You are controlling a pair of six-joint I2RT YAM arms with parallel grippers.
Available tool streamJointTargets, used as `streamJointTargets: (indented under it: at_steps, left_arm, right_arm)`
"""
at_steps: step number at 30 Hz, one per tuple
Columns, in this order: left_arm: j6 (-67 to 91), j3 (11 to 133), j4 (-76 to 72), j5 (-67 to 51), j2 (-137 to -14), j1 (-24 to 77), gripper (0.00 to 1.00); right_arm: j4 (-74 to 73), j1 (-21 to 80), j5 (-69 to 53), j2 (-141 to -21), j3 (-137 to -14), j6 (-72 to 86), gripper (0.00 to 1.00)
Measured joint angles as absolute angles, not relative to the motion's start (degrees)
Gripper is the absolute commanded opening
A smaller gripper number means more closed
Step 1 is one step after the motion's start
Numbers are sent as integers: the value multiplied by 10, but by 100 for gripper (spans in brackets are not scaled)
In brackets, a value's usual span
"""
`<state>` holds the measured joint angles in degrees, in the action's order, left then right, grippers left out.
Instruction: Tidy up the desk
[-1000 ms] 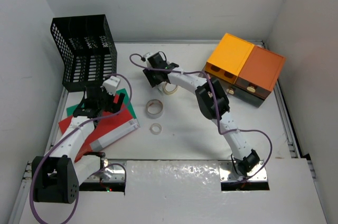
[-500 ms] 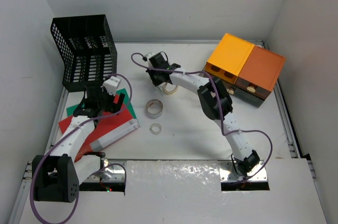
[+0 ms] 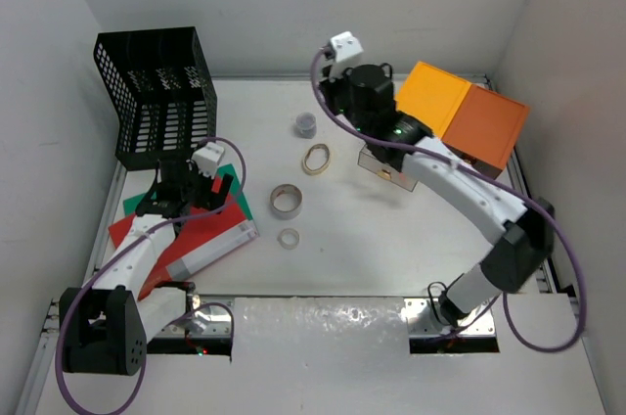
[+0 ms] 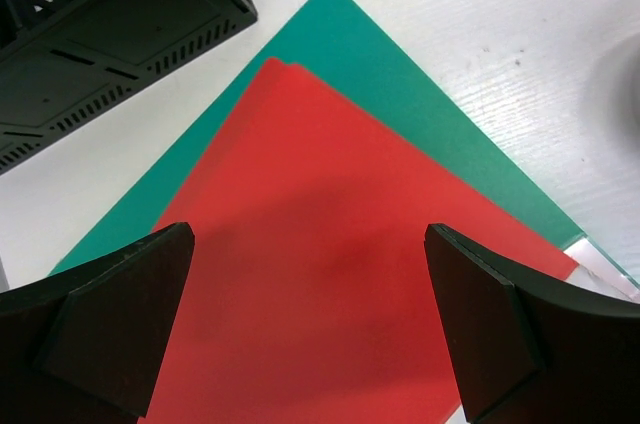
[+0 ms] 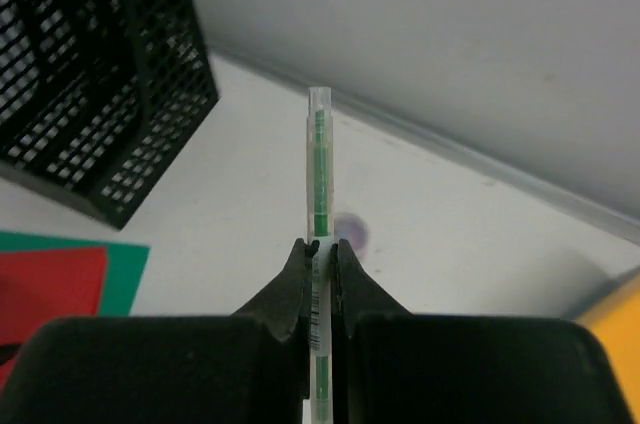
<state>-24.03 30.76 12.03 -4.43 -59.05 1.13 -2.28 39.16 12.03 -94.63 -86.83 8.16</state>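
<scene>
The right gripper (image 5: 320, 249) pinches a green pen (image 5: 319, 164), long axis running straight ahead, over the far side of the desk (image 3: 352, 229), with the black mesh rack (image 5: 100, 74) off to its left (the wide-spread left gripper (image 4: 310, 319) sits nearer it).

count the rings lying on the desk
3: a tan ring in the middle, a grey roll in front of it, a small ring in front of that. A tiny purple round thing behind the tan one might be a fourth; too small to tell.

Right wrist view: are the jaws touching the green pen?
Touching. The right wrist view shows the right gripper, jaws closed on the green pen, pinching it from both sides.
</scene>
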Motion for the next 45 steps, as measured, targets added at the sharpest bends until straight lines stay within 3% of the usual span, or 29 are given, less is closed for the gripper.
streamJointTargets:
  at_steps: [4,10,18,20,23,24,27,30,33,37,39,41,42,43,45]
  left_arm:
    - [-251,308,129,-73,-588,11,100]
    - [-266,313,148,-128,-588,11,99]
    - [-270,316,162,-143,-586,11,100]
    - [-270,316,162,-144,-584,11,100]
    - [-271,316,162,-145,-583,11,100]
    - [-272,316,162,-145,-583,11,100]
    - [-272,316,163,-147,-583,11,100]
    - [-273,316,165,-152,-582,11,100]
    - [-276,316,167,-157,-580,11,99]
    - [-281,316,168,-160,-576,11,99]
    - [-281,316,168,-161,-573,11,100]
    - [-282,316,170,-163,-568,11,100]
    - [-283,316,170,-164,-564,11,100]
    - [-283,316,170,-167,-560,11,100]
    - [-283,316,170,-171,-555,11,100]
  right_arm:
    - [-35,344,163,-854,-777,68,0]
    - [-83,227,211,-844,-639,45,0]
    - [-121,229,243,-854,-623,-1,3]
    - [-134,229,253,-860,-623,-6,13]
    - [-162,229,261,-868,-624,-13,46]
    - [-171,229,264,-869,-624,-14,62]
    - [-194,229,267,-867,-633,-15,76]
    - [-197,229,270,-843,-638,-13,79]
    - [-181,228,288,-781,-626,11,71]
    - [-143,185,306,-657,-575,78,13]
    - [-127,133,301,-605,-533,123,11]
    - [-125,85,309,-578,-492,161,53]
    - [-122,69,314,-571,-471,178,69]
    - [-123,58,317,-568,-453,190,79]
    - [-125,40,326,-571,-410,213,82]
